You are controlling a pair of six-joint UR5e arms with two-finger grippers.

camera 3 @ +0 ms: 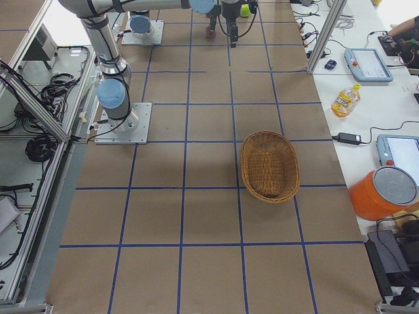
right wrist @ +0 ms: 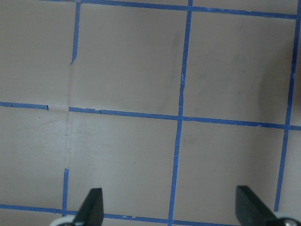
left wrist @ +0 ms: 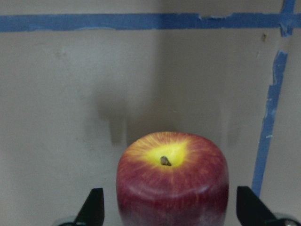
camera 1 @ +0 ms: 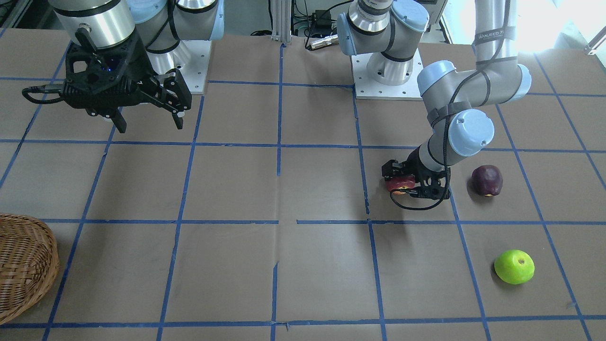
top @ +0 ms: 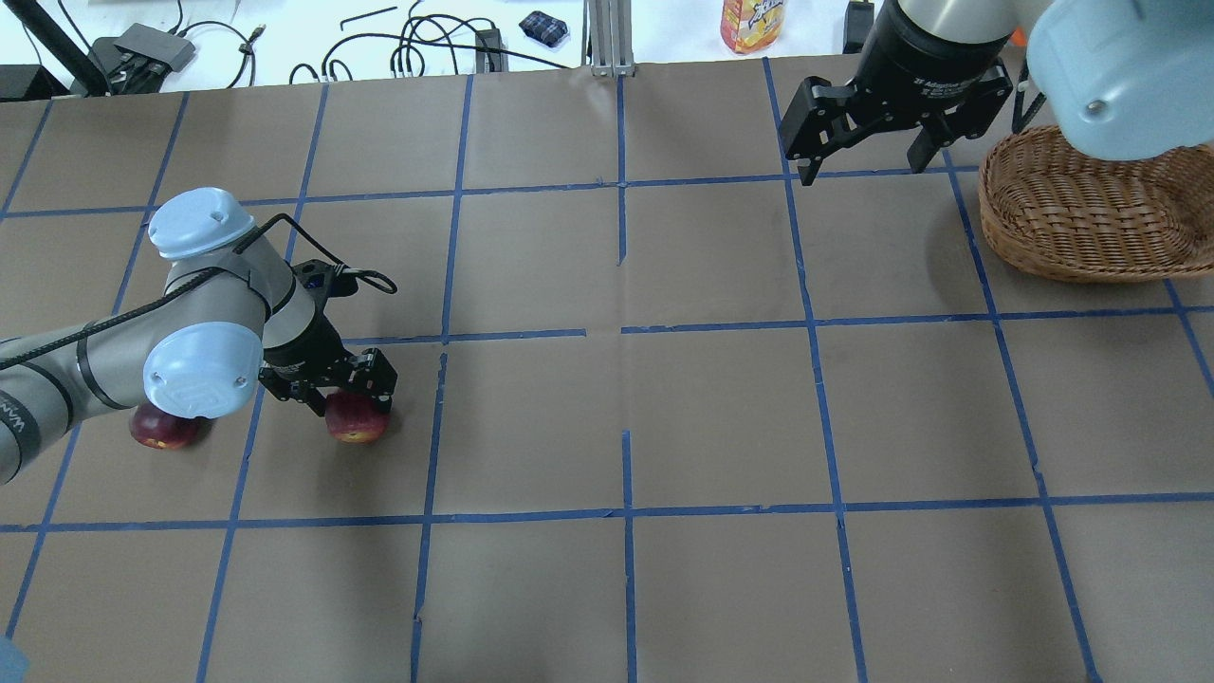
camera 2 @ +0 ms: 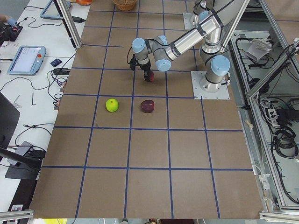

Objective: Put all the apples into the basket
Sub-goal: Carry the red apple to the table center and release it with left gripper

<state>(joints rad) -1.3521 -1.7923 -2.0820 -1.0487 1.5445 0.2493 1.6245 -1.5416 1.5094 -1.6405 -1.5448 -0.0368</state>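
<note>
The red apple with a yellow patch [camera 1: 400, 184] stands stem up on the table, between the fingers of my left gripper [top: 351, 403]. In the left wrist view the apple [left wrist: 171, 179] sits between both fingertips [left wrist: 94, 209] with a small gap on each side, so the gripper is open around it. The maroon apple [camera 1: 486, 180] lies beside the left arm. The green apple [camera 1: 514, 266] lies farther out. The wicker basket [top: 1072, 218] is empty on my right side. My right gripper [top: 861, 171] is open and empty, high above the table beside the basket.
Blue tape lines grid the brown table [top: 626, 398]. An orange drink bottle [top: 752, 24] and cables lie past the far edge. The left arm's wrist [top: 201, 370] hangs over the maroon apple in the overhead view.
</note>
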